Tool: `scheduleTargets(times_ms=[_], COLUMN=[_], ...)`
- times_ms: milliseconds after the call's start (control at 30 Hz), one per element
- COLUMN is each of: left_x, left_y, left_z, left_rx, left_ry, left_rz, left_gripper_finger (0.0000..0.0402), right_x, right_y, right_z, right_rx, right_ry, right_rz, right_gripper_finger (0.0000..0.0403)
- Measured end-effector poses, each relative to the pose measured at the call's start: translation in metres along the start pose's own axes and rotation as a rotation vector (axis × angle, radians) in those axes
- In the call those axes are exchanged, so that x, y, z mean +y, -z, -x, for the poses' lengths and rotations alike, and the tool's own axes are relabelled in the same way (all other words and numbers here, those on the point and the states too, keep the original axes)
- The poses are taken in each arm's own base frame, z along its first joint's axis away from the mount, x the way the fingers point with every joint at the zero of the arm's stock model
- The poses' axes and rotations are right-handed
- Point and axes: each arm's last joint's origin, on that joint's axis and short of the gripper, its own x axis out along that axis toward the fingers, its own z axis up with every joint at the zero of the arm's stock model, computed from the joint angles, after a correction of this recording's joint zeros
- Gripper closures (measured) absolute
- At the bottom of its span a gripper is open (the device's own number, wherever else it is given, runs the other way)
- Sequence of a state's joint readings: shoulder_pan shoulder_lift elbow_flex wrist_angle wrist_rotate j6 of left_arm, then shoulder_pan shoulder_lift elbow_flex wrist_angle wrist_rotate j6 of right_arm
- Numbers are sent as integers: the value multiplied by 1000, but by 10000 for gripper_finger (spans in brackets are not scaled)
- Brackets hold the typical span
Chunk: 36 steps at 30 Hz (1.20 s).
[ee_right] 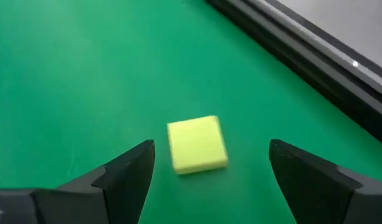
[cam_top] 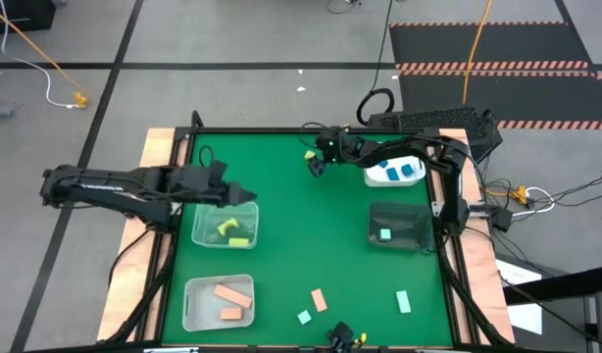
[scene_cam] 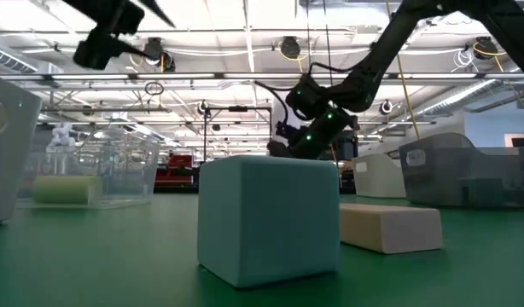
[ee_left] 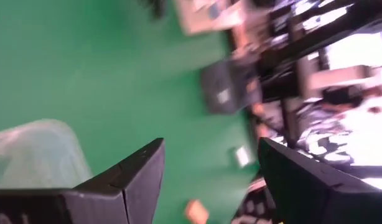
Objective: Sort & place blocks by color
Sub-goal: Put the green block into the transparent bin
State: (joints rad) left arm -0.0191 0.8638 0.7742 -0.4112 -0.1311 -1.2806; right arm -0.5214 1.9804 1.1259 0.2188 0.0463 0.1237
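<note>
A yellow cube [ee_right: 197, 144] lies flat on the green mat near the far edge [cam_top: 309, 154]. My right gripper [ee_right: 209, 171] hovers open just over it [cam_top: 319, 167], a finger on either side, touching nothing. My left gripper [ee_left: 209, 177] is open and empty above the clear tub [cam_top: 225, 226], which holds yellow blocks [cam_top: 232, 232]. Loose on the mat near the near edge lie a peach bar [cam_top: 319, 299], a mint cube [cam_top: 304, 317] and a mint bar [cam_top: 403, 301]. In the low view the mint cube [scene_cam: 270, 217] and the peach bar [scene_cam: 390, 226] fill the foreground.
A white tub [cam_top: 394, 172] with blue blocks stands at the far right. A dark tub [cam_top: 399, 227] holds a mint block. A light-grey tub [cam_top: 220, 302] at the near left holds peach blocks. A small dark-and-yellow object [cam_top: 345, 338] sits at the near edge. Raised rails frame the mat.
</note>
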Motion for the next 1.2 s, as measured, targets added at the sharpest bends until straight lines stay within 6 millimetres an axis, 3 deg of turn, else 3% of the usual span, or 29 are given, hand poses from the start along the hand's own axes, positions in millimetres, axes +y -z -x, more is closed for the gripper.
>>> scheduleTargets(times_ms=[200, 367, 533, 767, 867, 1033, 1200], left_x=[-13, -14, -13, -11, -10, -8, -4], left_y=[-11, -15, -18, -25, -28, -33, -38], left_z=[5, 5, 4, 4, 4, 4, 2], left_rx=[-96, -123, -143, -184, -199, -227, -250], left_ry=[144, 161, 152, 130, 121, 100, 58], left_rz=[-11, -22, -54, -127, -162, -237, -263], left_gripper_finger=[147, 147, 147, 147, 147, 147, 147], right_x=[2, 2, 3, 3, 3, 5, 19], right_y=[-4, -8, -9, -6, -6, -17, -45], right_z=[-14, -24, -25, -24, -24, -10, 24], right_rx=[19, 48, 60, 89, 92, 79, -34], right_ry=[-9, -19, -20, -29, -26, -46, -99], right_rz=[76, 146, 171, 234, 209, 108, 140], right_gripper_finger=[94, 109, 160, 277, 285, 285, 285])
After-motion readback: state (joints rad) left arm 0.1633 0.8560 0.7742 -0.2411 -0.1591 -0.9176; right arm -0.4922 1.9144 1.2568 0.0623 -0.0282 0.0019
